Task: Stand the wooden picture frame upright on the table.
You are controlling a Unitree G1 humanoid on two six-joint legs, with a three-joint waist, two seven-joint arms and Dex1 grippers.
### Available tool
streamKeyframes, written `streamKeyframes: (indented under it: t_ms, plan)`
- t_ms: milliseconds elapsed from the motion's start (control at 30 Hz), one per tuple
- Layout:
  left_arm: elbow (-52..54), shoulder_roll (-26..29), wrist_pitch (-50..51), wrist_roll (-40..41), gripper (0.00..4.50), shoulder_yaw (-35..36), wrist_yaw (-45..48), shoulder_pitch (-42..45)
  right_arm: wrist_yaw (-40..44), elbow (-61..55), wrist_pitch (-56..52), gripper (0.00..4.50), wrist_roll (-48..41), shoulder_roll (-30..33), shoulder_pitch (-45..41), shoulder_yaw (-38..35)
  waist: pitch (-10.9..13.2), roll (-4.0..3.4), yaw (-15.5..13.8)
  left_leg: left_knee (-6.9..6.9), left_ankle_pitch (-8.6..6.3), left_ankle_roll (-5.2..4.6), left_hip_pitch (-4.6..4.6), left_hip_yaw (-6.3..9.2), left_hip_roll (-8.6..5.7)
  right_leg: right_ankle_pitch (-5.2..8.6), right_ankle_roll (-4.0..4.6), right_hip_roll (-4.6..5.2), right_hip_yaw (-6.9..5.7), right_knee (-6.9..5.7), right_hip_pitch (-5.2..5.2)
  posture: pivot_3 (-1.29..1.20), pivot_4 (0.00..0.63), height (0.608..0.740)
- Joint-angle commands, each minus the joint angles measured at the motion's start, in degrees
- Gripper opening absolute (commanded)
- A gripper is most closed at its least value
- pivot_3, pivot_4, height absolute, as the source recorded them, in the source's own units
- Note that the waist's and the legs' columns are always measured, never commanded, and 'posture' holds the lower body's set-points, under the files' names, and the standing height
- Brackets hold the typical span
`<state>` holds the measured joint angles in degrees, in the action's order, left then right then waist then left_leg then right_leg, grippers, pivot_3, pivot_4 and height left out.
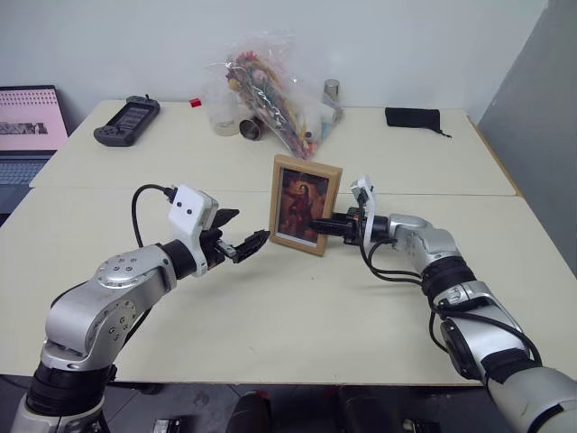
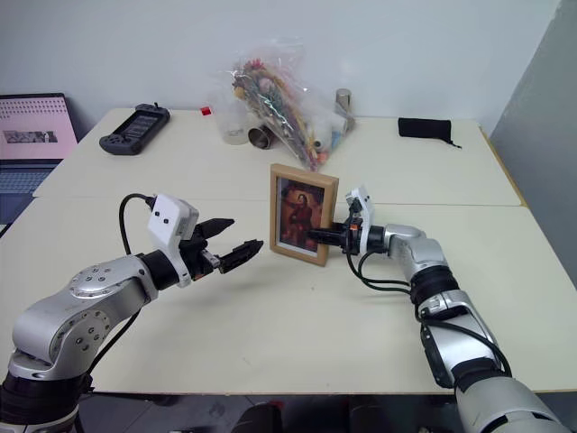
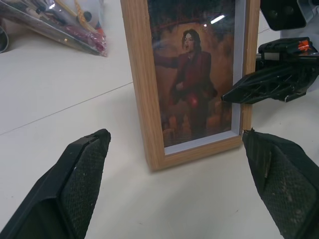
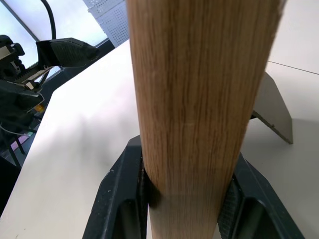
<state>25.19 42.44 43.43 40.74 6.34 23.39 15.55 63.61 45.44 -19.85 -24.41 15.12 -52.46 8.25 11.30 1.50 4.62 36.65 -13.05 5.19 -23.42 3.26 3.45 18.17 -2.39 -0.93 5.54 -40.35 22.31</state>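
Two things remain: the right gripper (image 1: 321,225) must unclamp the upright wooden picture frame (image 1: 306,205), stand unfolded behind; left gripper (image 1: 242,233) gapes empty just beside it on the table (image 1: 270,316)

The frame (image 3: 192,82) stands upright on the table (image 3: 60,94), its reddish-brown portrait facing the camera. The left gripper (image 3: 179,186) hangs open before it, fingers wide apart and touching nothing. The right gripper (image 3: 244,94) reaches in from the side, a black finger (image 3: 271,84) against the frame's edge. A plastic bag (image 3: 55,22) lies beyond.
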Motion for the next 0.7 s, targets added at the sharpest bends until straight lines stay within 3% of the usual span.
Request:
streamKeyframes:
  t_ms: [33,133,167,233,400,533,700]
  plan:
    - [0.94,-0.07,-0.91,-1.38,4.50,1.99,0.90,-0.16,1.42,-0.48,1.27,1.32,2.25,0.23,1.08,-0.80,0.00,0.00,0.01,0.00,0.00,0.00,0.00,0.00,0.00,-0.01,-0.01,0.00,0.00,0.00,0.00,0.00,0.150,0.740]
    - [0.39,-0.58,-1.21,-2.30,4.50,1.72,1.34,-0.15,2.11,-1.61,1.73,1.32,3.50,0.56,2.54,-0.53,0.00,0.00,0.01,0.02,0.00,0.00,0.01,0.00,0.00,-0.01,-0.02,0.00,0.00,0.00,-0.02,0.00,0.150,0.740]
    - [0.12,-0.79,-1.42,-2.71,4.50,1.55,1.58,-0.23,2.02,-1.68,1.38,2.02,3.52,0.57,2.85,-0.79,-0.01,0.01,-0.01,0.01,0.00,0.00,0.02,0.00,0.00,-0.01,-0.02,0.00,0.00,0.00,-0.03,0.00,0.150,0.740]
    - [-0.24,-1.13,-1.73,-3.51,4.50,1.27,2.07,-0.36,2.08,-1.85,0.97,2.54,3.86,0.58,3.25,-1.30,0.00,0.00,-0.04,0.01,0.00,0.00,0.01,0.02,-0.01,-0.01,-0.02,0.00,-0.01,0.03,-0.04,0.00,0.150,0.740]
    - [-3.43,-2.27,-2.35,-5.16,4.50,0.59,3.61,2.23,2.33,-6.39,0.55,3.52,4.92,3.92,6.37,-2.37,0.00,0.00,0.00,0.00,0.00,0.00,0.01,0.01,-0.01,-0.01,-0.02,0.00,-0.01,0.03,-0.02,0.00,0.150,0.740]
    - [-7.11,-3.17,-3.60,-7.13,4.50,-0.86,5.55,4.76,4.67,-18.86,-3.47,4.43,4.23,11.17,13.75,-2.68,0.00,0.00,-1.28,0.00,0.00,0.00,-0.01,0.03,-0.03,-0.01,-0.02,0.01,-0.03,0.07,-0.04,0.00,0.150,0.740]
    - [-13.85,-0.69,-2.66,-6.83,4.50,0.29,11.06,8.32,0.97,-40.71,-11.54,4.47,0.47,20.55,23.83,-9.10,0.03,-0.05,-1.53,-0.03,0.00,0.00,-0.09,0.04,-0.03,-0.01,-0.03,0.01,-0.05,0.18,-0.02,0.00,0.150,0.740]
